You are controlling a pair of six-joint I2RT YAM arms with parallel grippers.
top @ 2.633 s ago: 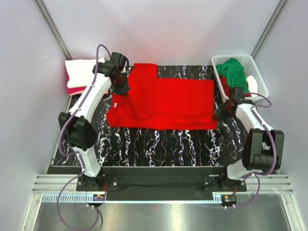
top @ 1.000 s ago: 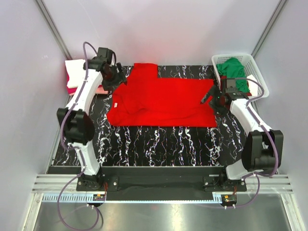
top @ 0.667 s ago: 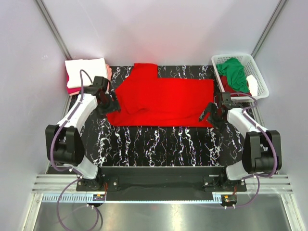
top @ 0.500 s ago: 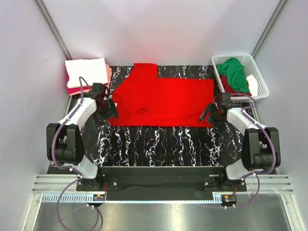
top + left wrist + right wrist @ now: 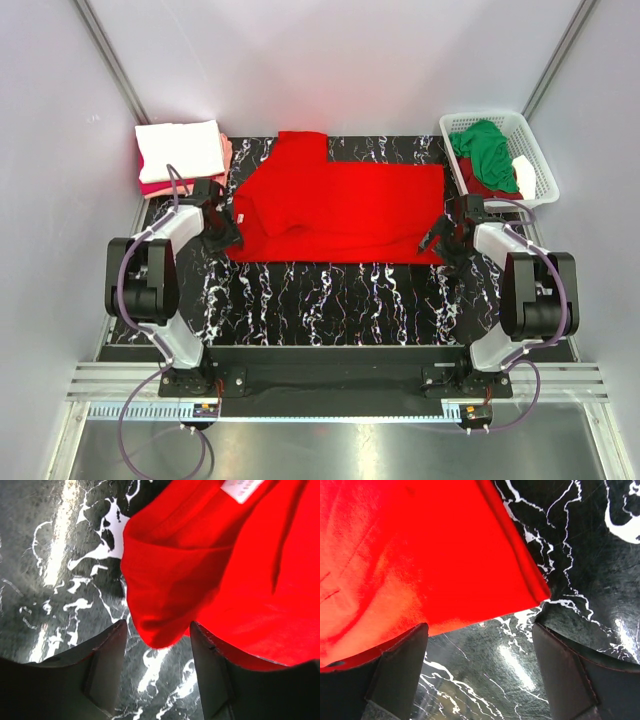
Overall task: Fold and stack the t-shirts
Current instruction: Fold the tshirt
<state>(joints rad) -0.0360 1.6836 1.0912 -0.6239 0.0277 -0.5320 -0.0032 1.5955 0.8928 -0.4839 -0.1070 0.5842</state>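
Two near corners of the red t-shirt are framed for a grasp, so the step in hand looks like the pick-up before a fold away from the arms. The shirt lies spread across the middle of the black marbled tabletop, collar end to the left, hem to the right, one sleeve jutting out on the far side. The left end effector sits low with its jaws moderately apart; a rounded corner of cloth lies between them, not pinched, and the white neck label shows just beyond. The right end effector stands wide, the sharp hem corner lying between its fingers and touching neither. Next, both probably need to close on the cloth alone, catching every layer at the left corner, then lift together so the edge stays straight. The fabric is a plain bright red, thin and soft, smooth over most of its spread, with shallow creases near the collar. A folded stack, white on top, waits at the far left; a basket at the far right holds a green t-shirt.
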